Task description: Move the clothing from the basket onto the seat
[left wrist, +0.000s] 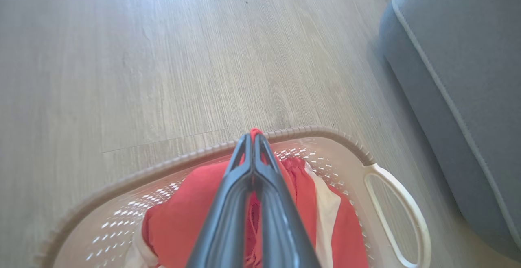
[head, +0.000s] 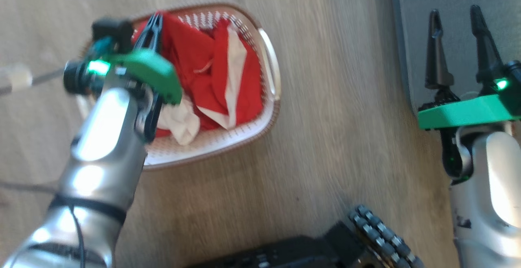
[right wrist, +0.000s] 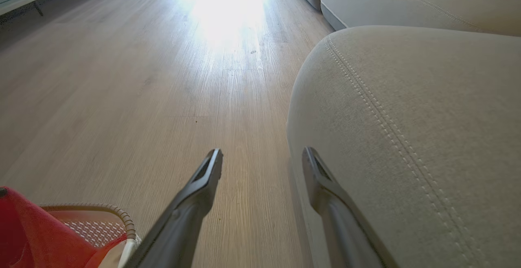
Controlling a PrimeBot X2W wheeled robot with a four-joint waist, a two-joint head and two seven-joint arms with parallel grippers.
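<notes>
Left gripper: the left gripper [head: 154, 18] [left wrist: 253, 137] reaches into the basket from 7 o'clock in the head view. Its two long dark fingers are pressed together on a fold of red cloth, and a small tuft pokes out past the tips.

Right gripper: the right gripper [head: 454, 14] [right wrist: 262, 156] sits at 3 o'clock in the head view, fingers spread wide apart with nothing between them, tips over the near edge of the seat.

Clothing: the soft bright red and white fabric clothing [head: 191, 56] [left wrist: 179, 219] [right wrist: 24, 235] lies heaped inside the basket, one white panel running through the middle.

Basket: the small cream-white perforated plastic basket [head: 270, 68] [left wrist: 122, 178] [right wrist: 122, 219] with a brown woven-look rim stands on the floor at 10 o'clock in the head view, with a looped side handle [left wrist: 401, 215] on the side facing the seat.

Seat: the large grey fabric-upholstered seat [head: 411, 24] [left wrist: 468, 56] [right wrist: 407, 138] with lighter stitched seams lies at 2 o'clock in the head view, apart from the basket.

Floor: the pale wood-grain plank floor [head: 325, 138] lies bare between basket and seat.
</notes>
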